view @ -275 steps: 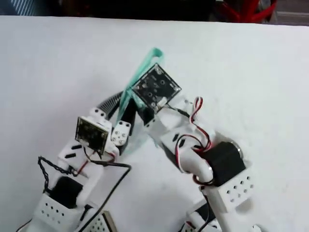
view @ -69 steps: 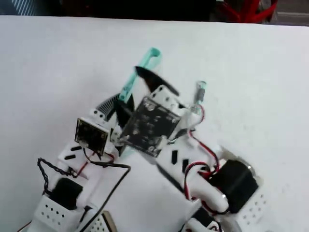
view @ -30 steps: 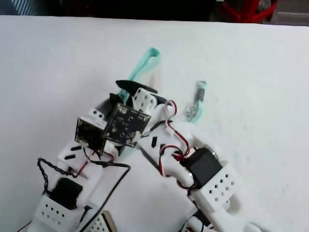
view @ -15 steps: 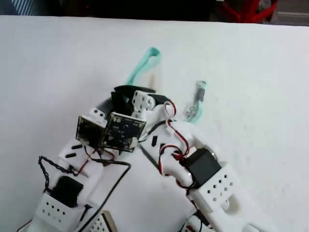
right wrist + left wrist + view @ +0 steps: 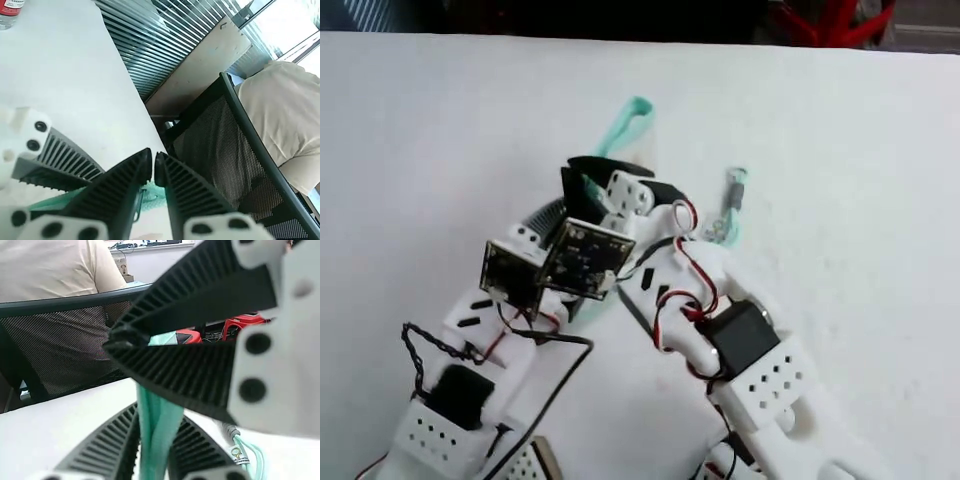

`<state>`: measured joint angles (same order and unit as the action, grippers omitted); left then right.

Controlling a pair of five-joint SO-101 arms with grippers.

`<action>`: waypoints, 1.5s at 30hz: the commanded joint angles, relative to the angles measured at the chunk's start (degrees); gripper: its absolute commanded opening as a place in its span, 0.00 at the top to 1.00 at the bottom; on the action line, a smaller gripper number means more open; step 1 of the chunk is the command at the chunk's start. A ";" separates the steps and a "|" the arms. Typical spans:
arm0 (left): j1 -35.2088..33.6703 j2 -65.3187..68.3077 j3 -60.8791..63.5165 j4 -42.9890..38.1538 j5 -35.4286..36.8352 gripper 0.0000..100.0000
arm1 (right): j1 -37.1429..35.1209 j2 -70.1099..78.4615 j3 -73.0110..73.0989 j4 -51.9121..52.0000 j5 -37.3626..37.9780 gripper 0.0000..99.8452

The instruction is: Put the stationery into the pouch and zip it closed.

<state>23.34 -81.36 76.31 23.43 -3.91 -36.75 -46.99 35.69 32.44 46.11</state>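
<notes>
The green pouch lies near the middle of the white table. Most of it is hidden under my two arms. Its loop end sticks out toward the far side of the table. I cannot tell if the zip is open or closed. My left gripper comes in from the near left side and holds the pouch. In the left wrist view the green cloth is squeezed between its two black ribbed fingers. My right gripper sits just past it, right over the pouch, and the two grippers are very close together. The right one's fingers are almost touching, with only a thin slit between them. I cannot tell if they pinch anything, but green cloth shows just behind the tips. A small metal piece on a green cord lies on the table just to the right of the right arm, apart from the pouch. Behind the table stands a black mesh chair. Something red sits past the far edge.
</notes>
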 commanded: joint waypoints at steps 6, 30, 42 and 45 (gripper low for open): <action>0.48 1.89 0.97 0.09 0.62 0.98 | 3.56 -3.21 -0.70 8.66 1.41 0.85; 1.98 1.89 1.67 0.00 0.53 0.98 | -0.13 -12.88 0.97 17.89 5.80 0.88; 1.98 1.89 1.67 0.00 0.53 0.98 | -1.63 -6.11 0.97 21.23 5.36 0.88; 1.98 1.89 1.76 0.00 0.53 0.98 | -2.42 -5.49 0.97 21.49 5.36 0.87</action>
<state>24.31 -81.27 77.63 23.52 -3.91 -38.59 -54.81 36.40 52.31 52.09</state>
